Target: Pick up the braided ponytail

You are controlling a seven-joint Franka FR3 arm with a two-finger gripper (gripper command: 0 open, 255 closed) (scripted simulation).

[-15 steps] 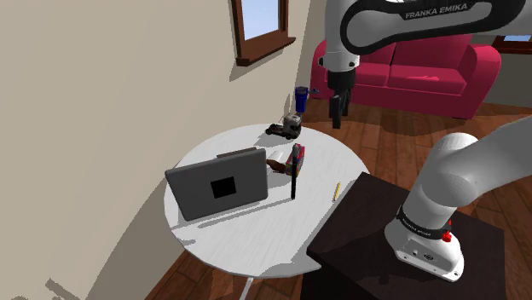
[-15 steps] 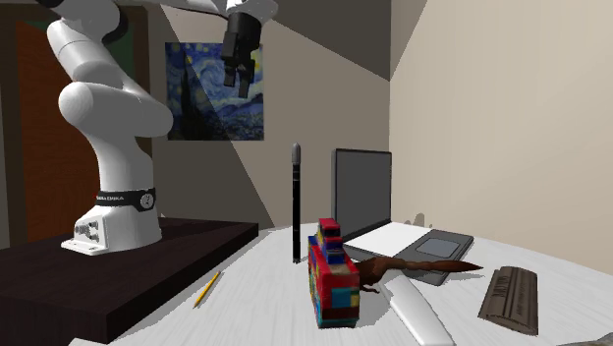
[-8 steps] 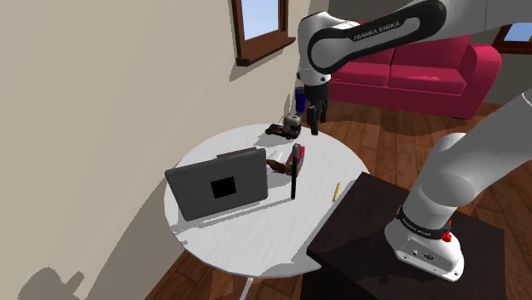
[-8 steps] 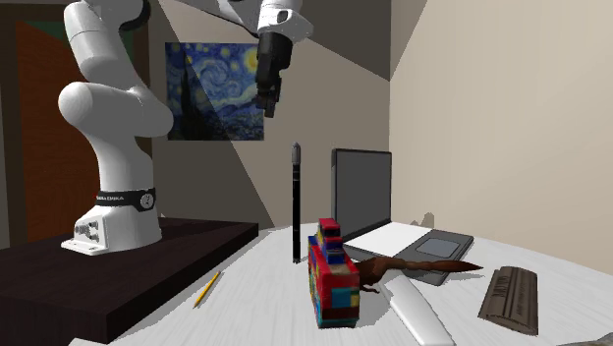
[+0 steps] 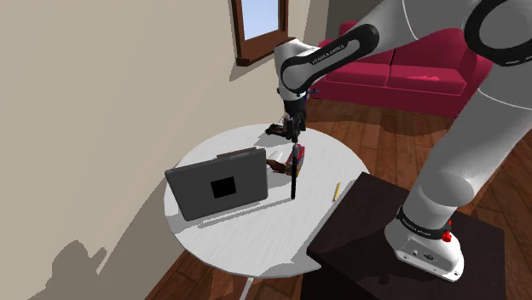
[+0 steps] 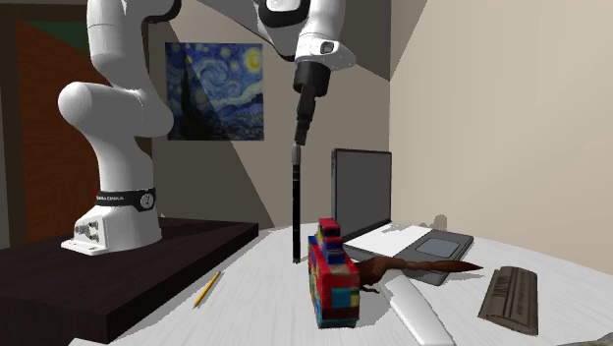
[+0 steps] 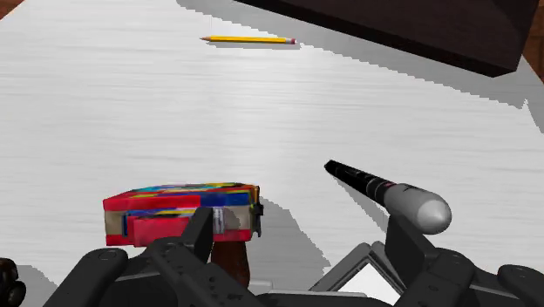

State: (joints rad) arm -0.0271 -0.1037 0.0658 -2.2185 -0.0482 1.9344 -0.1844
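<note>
The white arm climbs from its base at the shoulder view's lower right, arches high overhead and stretches out to that view's upper middle. Its forearm, with dark joints at either end, slopes down to a bent wrist. Below it the black gripper hangs pointing straight down. Seen from the hand's own camera, the two black fingers stand well apart, gripping nothing.

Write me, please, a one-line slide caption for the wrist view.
Open hand over the white table, brown braided ponytail below, beside a multicoloured block, black pen and yellow pencil.
</note>
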